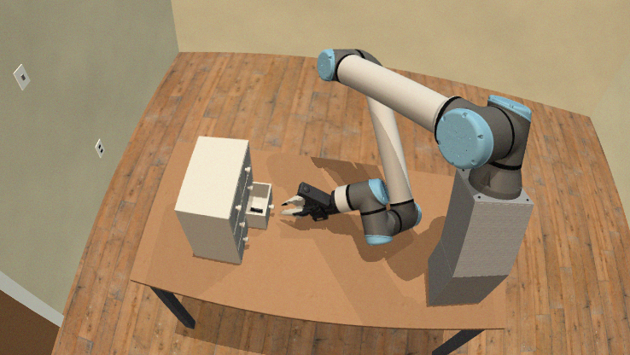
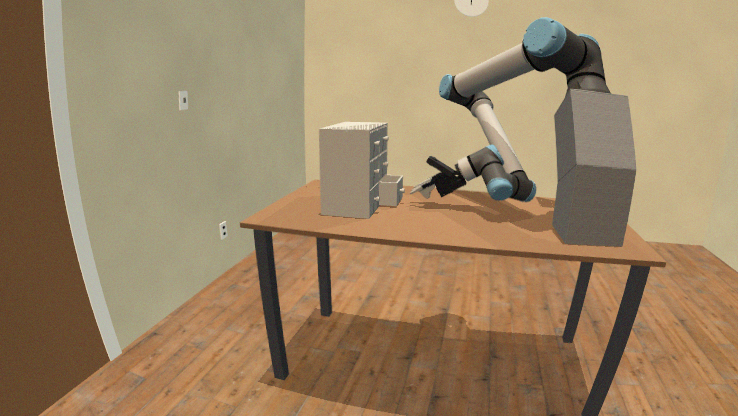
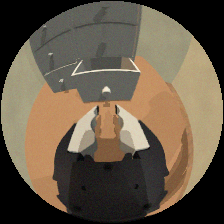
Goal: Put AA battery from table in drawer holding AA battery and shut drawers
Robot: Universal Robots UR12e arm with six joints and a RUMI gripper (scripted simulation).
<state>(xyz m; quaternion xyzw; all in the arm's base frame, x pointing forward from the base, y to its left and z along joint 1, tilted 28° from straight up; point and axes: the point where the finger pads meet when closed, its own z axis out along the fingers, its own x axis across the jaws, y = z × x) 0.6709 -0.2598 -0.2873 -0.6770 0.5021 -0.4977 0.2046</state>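
The pale chest (image 1: 212, 176) (image 2: 343, 170) (image 3: 82, 42) stands upright on the table. One bottom-row drawer (image 1: 257, 221) (image 2: 389, 192) (image 3: 107, 82) is pulled out; the others look shut. A small dark thing (image 1: 256, 209) lies on its floor, probably battery; whether it is one or two I cannot tell. No battery shows on the table. My gripper (image 1: 282, 208) (image 2: 414, 193) (image 3: 107, 105) is partly open with nothing between its fingertips. It is just in front of the open drawer's knob (image 1: 271, 206) (image 2: 402, 190) (image 3: 106, 90), roughly in line with it and not touching it.
Knobs of the shut drawers stick out beside and above the open drawer. The arm's grey pedestal (image 1: 489, 238) (image 2: 594, 206) stands at the other end of the table (image 1: 308, 282) (image 2: 439, 227). The wrist and forearm hang low over the table behind the gripper.
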